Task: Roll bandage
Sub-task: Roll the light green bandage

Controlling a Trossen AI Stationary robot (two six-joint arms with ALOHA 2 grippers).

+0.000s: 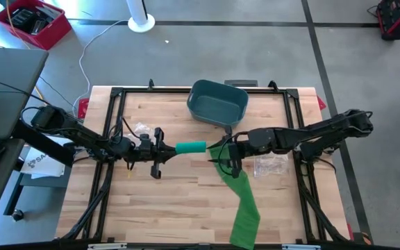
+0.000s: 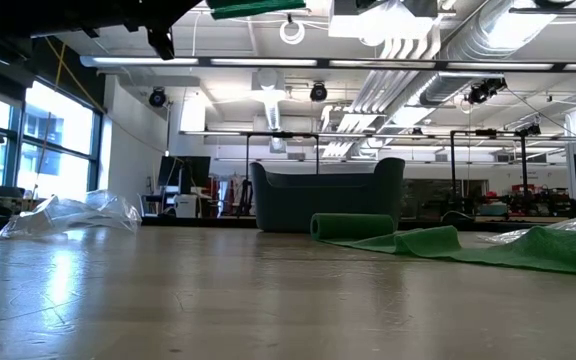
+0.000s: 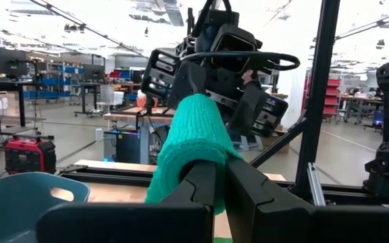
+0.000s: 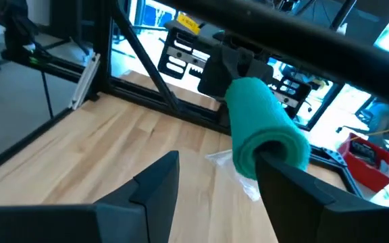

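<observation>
The bandage roll (image 1: 191, 146) hangs between my left gripper (image 1: 164, 148) and right gripper (image 1: 226, 154); behind it on the counter (image 1: 179, 201) sits a bin (image 1: 217, 103), perhaps plastic.

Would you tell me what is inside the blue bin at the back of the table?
From above, the blue bin shows only its own bare floor. The low view sees just its outer wall, so nothing more can be confirmed.

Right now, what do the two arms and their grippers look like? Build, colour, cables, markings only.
Both arms are dark, near-black, jointed links. The left gripper and right gripper each end in two flat, matte black, blocky fingers. From the left wrist view, the right gripper's head is boxy, with ribbed black side plates and a black cable looping over its top. No lettering readable on either arm.
</observation>
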